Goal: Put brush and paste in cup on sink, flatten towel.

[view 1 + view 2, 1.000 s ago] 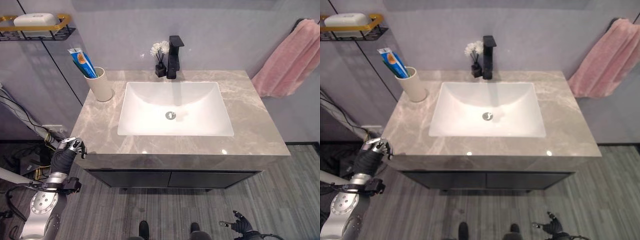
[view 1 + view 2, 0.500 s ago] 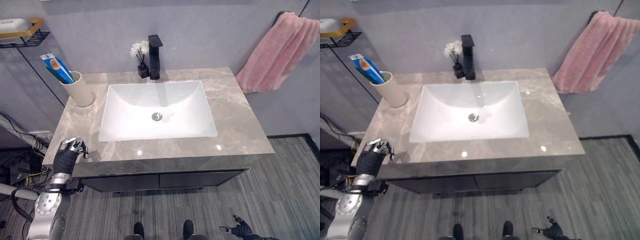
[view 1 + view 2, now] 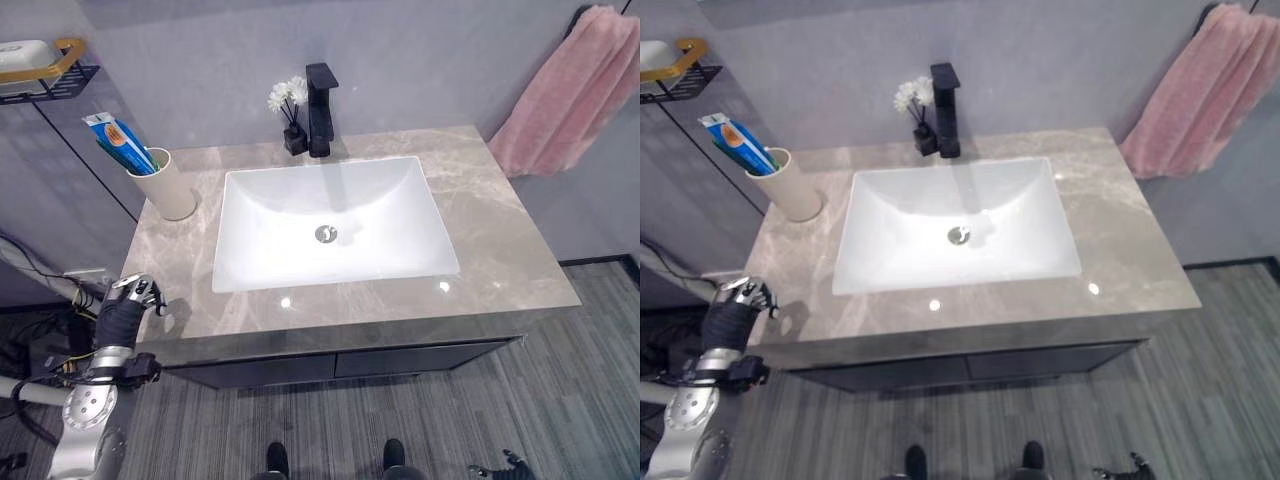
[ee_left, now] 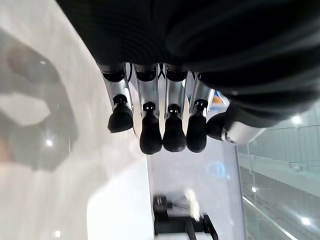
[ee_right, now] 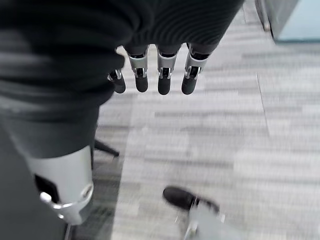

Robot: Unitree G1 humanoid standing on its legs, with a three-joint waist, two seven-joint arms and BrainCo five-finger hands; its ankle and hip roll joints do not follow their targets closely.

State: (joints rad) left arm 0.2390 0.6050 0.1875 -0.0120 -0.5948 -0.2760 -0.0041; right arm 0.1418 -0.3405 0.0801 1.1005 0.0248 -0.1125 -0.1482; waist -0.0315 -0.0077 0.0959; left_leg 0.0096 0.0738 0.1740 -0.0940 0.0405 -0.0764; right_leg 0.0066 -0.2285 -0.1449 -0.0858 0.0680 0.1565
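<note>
**Both hands empty; brush and paste in cup, towel on the wall**

Since half a second ago the whole picture has swung, so the camera has moved; the things on the counter keep their places. The left hand [image 3: 128,300] has stayed at the counter's front left corner. The right hand [image 3: 508,465] sits lower in the eye view than before, down by the floor [image 5: 210,130], well in front of the sink.

Left hand: fingers [image 4: 150,137] in a loose row, slightly bent, thumb alongside, nothing between them. It hovers just off the counter [image 3: 500,250] edge, left of the sink [image 3: 330,225]; contact with the stone cannot be told.

Right hand: its wrist view shows fingers [image 5: 163,75] hanging straight over the grey floor, holding nothing, touching nothing.

Cup [image 3: 172,187]: upright on the counter, just left of the sink's back left corner. The paste [image 3: 118,140] stands in it, leaning away from the sink; the brush beside it is too small to make out clearly.

Towel [image 3: 570,95]: pink, hanging bunched on the wall to the right of the sink, past the counter's right end.

Black tap [image 3: 320,95] stands behind the sink at the middle, with a small vase of white flowers [image 3: 288,105] touching or just beside its left. A wall shelf [image 3: 45,70] with a soap dish hangs left of the cup.
</note>
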